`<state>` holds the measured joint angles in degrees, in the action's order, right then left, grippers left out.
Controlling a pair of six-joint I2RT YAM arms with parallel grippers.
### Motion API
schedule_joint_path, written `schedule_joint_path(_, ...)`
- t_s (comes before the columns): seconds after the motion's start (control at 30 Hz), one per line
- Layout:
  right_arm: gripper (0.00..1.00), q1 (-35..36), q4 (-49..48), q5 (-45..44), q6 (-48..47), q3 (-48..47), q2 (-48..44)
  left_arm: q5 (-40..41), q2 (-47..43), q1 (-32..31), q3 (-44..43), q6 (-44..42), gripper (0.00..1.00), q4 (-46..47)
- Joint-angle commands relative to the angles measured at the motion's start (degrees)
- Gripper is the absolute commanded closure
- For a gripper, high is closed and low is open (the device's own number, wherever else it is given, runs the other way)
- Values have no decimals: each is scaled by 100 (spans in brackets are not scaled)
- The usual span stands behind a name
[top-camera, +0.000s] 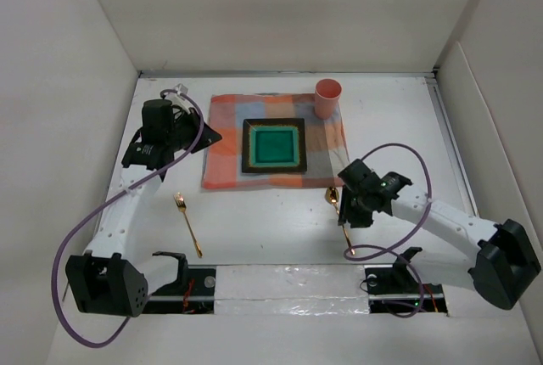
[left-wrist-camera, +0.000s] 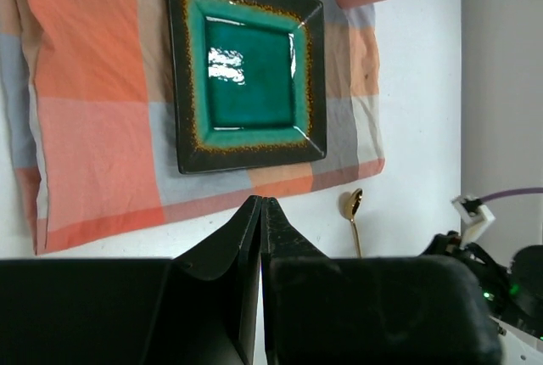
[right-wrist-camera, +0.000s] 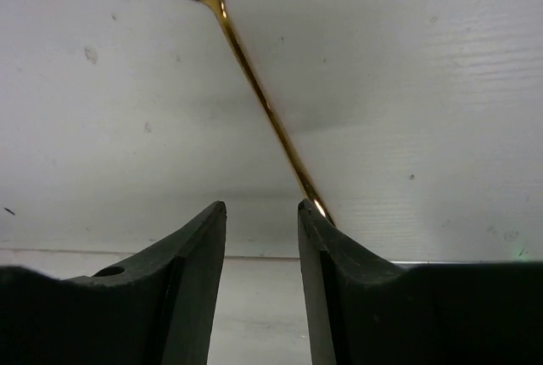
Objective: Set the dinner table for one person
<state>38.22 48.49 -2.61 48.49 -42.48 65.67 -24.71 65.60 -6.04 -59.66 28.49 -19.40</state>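
Looking down on the white table (top-camera: 271,229), we see a checked cloth (top-camera: 225,140) at its far middle carrying a square green plate (top-camera: 274,146), with a pink cup (top-camera: 328,98) on the cloth's far right corner. A gold fork (top-camera: 188,224) lies near left on the bare table. Our left end effector (left-wrist-camera: 260,204) is pressed closed, empty, just left of the cloth. Our right end effector (right-wrist-camera: 261,208) hangs narrowly parted (gripping nothing) over a gold spoon (right-wrist-camera: 254,85), whose handle reaches one fingertip.
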Motion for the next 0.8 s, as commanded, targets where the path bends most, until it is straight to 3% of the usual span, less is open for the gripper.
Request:
schedule_joint_path(0.0, 55, 265, -402, -178, 187, -14, 305, -218, -258, -11, 200, -54, 99, 129)
schedule_joint_path(0.27, 56, 336, -498, -951, 3, -401, 1254, -254, -566, -11, 437, -10, 99, 199)
schedule_joint_path(0.47, 57, 230, -964, -952, -68, -524, 1940, -280, -663, -11, 499, -10, 98, 208)
schedule_joint_path(0.57, 65, 230, -1008, -952, -94, -595, 2099, -271, -654, -11, 481, -28, 99, 200)
schedule_joint_path(0.6, 76, 230, -1121, -830, -111, -551, 2134, -263, -672, -11, 481, -28, 99, 208)
schedule_joint_path(0.67, 79, 230, -1157, -655, -112, -498, 2186, -271, -680, -11, 473, -28, 98, 208)
schedule_joint_path(0.7, 89, 230, -1184, -583, -86, -463, 2213, -263, -672, -11, 473, -28, 99, 208)
schedule_joint_path(0.77, 98, 537, -1140, -504, 125, -306, 2196, -245, -680, -11, 464, -37, 98, 200)
